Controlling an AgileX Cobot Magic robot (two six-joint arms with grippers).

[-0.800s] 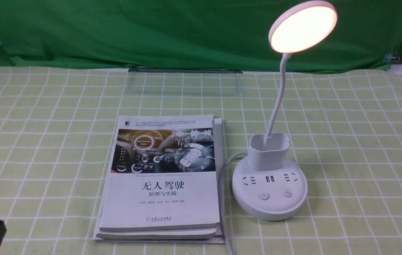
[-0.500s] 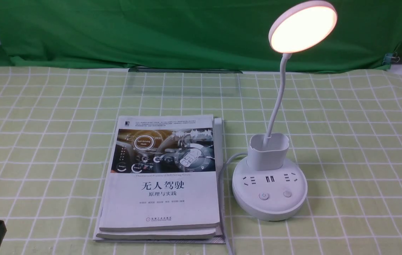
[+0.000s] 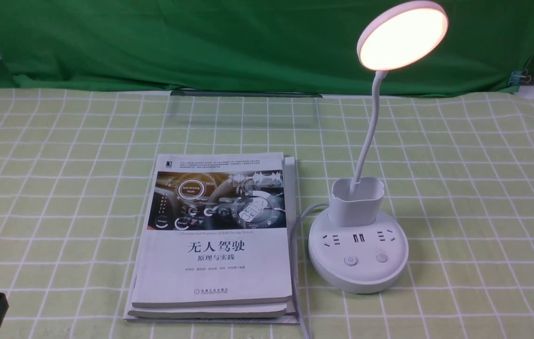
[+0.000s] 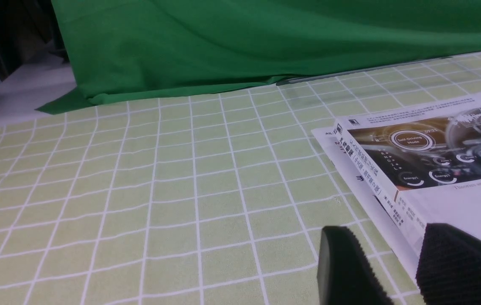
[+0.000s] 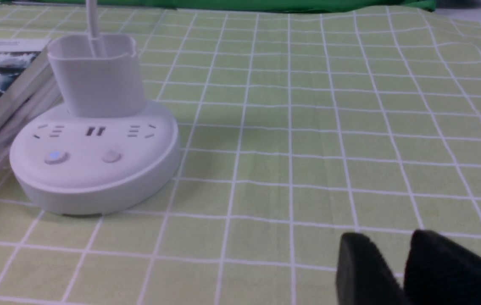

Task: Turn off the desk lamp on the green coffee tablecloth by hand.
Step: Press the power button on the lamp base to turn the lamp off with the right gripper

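Desk lamp [image 3: 358, 275] lit on green coffee tablecloth [image 3: 483, 188] beside book [image 3: 215, 268]; right gripper [image 5: 393, 238] and left gripper [image 4: 386, 232] both parted, empty, clear of lamp.

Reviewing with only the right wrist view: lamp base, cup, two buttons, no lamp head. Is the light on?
Observer: Yes, the front view shows the lamp head glowing warm.
Operator: Where is the left gripper?
Observer: The left gripper is open and empty, low over the tablecloth, left of the book.
Operator: Any cord off the base?
Observer: A white cord leaves the base's left side, running to the near edge beside the book.
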